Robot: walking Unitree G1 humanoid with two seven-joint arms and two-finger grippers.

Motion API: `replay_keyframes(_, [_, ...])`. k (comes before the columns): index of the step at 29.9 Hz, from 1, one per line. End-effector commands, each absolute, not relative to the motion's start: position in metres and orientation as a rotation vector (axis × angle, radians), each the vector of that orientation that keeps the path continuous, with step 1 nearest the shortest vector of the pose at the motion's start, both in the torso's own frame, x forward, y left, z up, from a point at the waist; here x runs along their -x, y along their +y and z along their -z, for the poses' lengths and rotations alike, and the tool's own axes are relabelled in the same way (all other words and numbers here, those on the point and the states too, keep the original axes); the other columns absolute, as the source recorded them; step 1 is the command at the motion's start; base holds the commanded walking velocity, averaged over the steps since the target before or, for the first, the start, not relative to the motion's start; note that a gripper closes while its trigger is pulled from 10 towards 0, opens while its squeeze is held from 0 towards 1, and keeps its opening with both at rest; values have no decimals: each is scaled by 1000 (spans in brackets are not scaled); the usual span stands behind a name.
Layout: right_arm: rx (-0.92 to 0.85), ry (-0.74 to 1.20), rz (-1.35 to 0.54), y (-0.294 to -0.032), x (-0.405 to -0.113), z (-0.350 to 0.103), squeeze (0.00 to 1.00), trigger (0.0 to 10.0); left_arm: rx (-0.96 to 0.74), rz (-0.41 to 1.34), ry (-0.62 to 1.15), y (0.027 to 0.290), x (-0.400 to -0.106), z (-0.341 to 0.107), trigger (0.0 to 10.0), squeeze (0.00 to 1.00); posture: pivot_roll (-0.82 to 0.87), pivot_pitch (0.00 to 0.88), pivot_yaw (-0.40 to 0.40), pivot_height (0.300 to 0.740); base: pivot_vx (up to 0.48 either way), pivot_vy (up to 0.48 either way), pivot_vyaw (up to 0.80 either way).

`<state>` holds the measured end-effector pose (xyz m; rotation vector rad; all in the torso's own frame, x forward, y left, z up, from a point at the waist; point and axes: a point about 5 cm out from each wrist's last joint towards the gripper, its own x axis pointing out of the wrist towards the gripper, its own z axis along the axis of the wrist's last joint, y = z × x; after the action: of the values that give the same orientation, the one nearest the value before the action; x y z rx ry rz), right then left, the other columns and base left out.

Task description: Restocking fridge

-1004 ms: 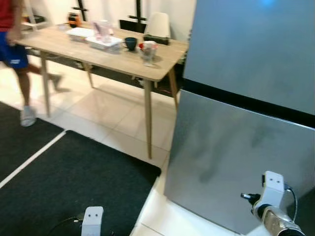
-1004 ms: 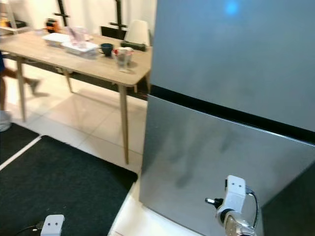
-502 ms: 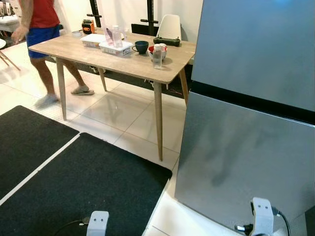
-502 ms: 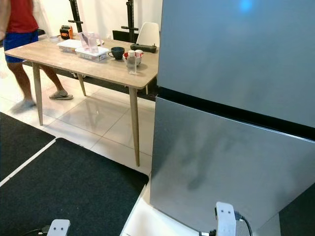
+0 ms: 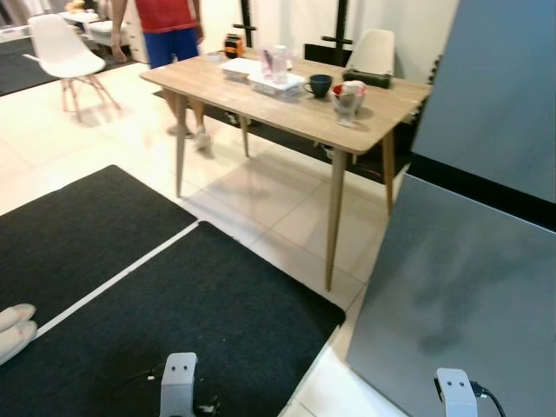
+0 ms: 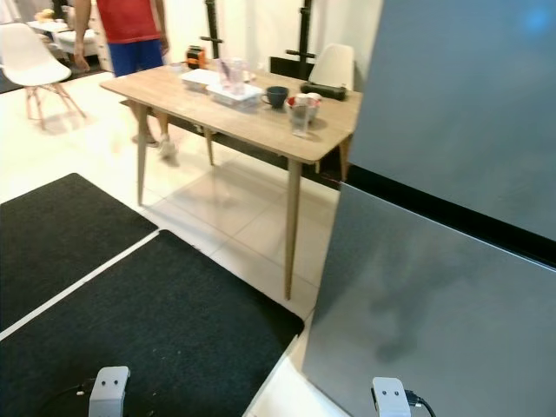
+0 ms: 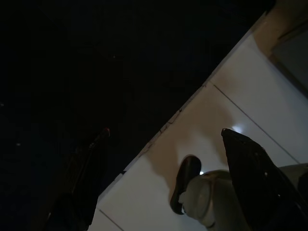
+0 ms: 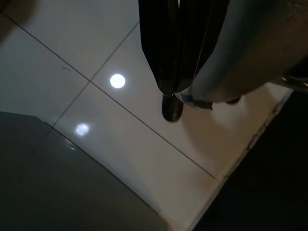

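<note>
Beside the robot, on its right, stands the grey fridge, both doors closed. Ahead and to the left, a wooden surface carries a dark cup, a clear tray and a glass; a person stands behind it. Both arms hang idle over the floor. The right tool has its fingers pressed together, empty; the left tool's spread cannot be told. Restocking looks unstarted: nothing is picked up and the fridge is unopened.

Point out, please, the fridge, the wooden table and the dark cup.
fridge (image 6: pixel 434 304): right eye view, lower door panel.
wooden table (image 5: pixel 261 109): left eye view, bare part of its top.
dark cup (image 5: pixel 320 85): left eye view, its side.
</note>
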<state>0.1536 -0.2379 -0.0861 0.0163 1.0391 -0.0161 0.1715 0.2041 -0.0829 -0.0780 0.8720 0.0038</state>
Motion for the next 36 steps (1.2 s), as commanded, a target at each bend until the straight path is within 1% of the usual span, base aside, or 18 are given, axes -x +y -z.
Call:
replay_keyframes(1, [-9,1049,8,-237,-152,87,0,10000,78,-13,903,206,-163,87,10000,0,-92,0,-33,740,0,0,800])
replay_keyframes(9, [9,1076,-16,-237,-142,91,0,10000,81,-40,945,213,-146,92,10000,0,-78,0,-17,740,0,0,800])
replay_keyframes(11, [25,1093,-35,-236,-136,93,0,10000,55,-27,958,216,-142,93,10000,0,-72,0,-16,740,0,0,800])
replay_keyframes(16, [24,1103,-24,-237,-133,94,0,10000,81,-84,939,224,-145,90,10000,0,-65,0,-18,740,0,0,800])
replay_keyframes(22, [50,1093,-60,-234,-138,92,0,10000,91,-76,924,215,-152,90,10000,0,-84,0,-33,740,0,0,800])
replay_keyframes(27, [47,1086,-53,-235,-139,92,0,10000,105,-80,935,209,-147,93,10000,0,-92,1,-31,740,0,0,800])
replay_keyframes(36, [69,1096,-68,-235,-136,93,0,10000,118,-90,942,211,-143,94,10000,0,-99,0,-28,740,0,0,800])
